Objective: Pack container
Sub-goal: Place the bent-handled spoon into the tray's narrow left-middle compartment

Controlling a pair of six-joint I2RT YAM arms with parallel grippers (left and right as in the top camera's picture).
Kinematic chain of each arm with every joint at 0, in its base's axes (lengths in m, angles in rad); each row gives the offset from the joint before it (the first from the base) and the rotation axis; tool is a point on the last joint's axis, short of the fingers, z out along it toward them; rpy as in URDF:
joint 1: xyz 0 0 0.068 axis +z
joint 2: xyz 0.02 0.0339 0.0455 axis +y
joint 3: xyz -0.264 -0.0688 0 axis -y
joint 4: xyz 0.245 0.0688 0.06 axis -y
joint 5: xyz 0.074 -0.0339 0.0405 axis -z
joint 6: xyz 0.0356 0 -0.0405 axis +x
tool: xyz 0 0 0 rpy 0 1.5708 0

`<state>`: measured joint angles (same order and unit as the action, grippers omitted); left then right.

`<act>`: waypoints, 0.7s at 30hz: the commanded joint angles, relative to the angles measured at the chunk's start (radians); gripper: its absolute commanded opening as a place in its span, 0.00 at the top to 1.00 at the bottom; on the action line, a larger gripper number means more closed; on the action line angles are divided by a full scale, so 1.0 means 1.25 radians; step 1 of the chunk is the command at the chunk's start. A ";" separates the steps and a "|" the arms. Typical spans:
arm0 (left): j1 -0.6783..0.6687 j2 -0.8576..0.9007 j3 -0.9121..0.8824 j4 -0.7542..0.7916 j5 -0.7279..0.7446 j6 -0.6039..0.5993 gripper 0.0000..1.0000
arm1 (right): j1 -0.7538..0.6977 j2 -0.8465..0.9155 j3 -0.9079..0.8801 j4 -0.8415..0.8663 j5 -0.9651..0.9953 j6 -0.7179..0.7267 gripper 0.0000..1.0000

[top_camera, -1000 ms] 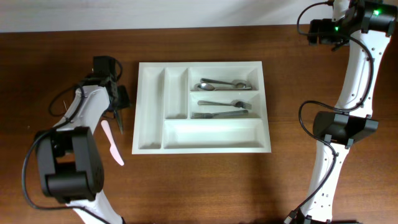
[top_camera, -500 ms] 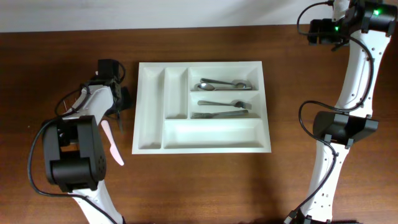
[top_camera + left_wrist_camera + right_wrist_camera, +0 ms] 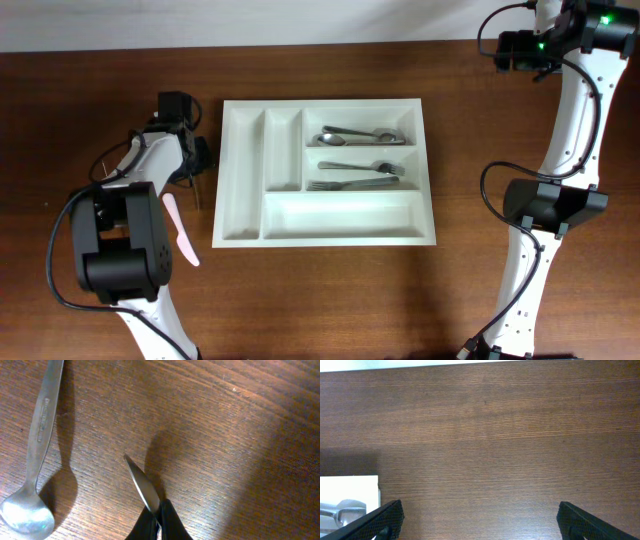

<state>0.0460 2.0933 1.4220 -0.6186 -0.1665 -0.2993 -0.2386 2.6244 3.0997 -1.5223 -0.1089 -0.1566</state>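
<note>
I view the whole table [image 3: 330, 300] from straight above through the overhead camera. My left wrist camera faces down, very near the wood, onto a spoon [image 3: 37, 460] and a metal blade [image 3: 142, 485]. My right wrist camera looks from farther off across bare wood; it shares the cutlery tray [image 3: 347, 487] corner with the overhead view.
</note>
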 commanded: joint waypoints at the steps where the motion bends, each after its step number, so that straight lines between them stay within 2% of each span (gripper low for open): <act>1: 0.000 0.022 0.066 -0.051 -0.018 0.001 0.98 | 0.002 -0.015 0.006 0.000 0.007 0.007 0.01; 9: -0.005 0.022 0.309 -0.258 -0.015 0.010 0.98 | 0.002 -0.015 0.006 0.000 0.007 0.007 0.01; 13: -0.024 0.022 0.419 -0.337 0.083 0.026 0.98 | 0.002 -0.015 0.006 0.000 0.007 0.007 0.01; 18: -0.077 0.022 0.487 -0.364 0.177 0.078 0.98 | 0.002 -0.015 0.006 0.000 0.007 0.007 0.01; 21: -0.111 0.022 0.492 -0.363 0.185 0.092 0.98 | 0.002 -0.015 0.006 0.000 0.007 0.007 0.01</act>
<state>-0.0517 2.1250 2.0155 -1.0660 -0.0059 -0.2344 -0.2386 2.6244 3.0997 -1.5223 -0.1089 -0.1566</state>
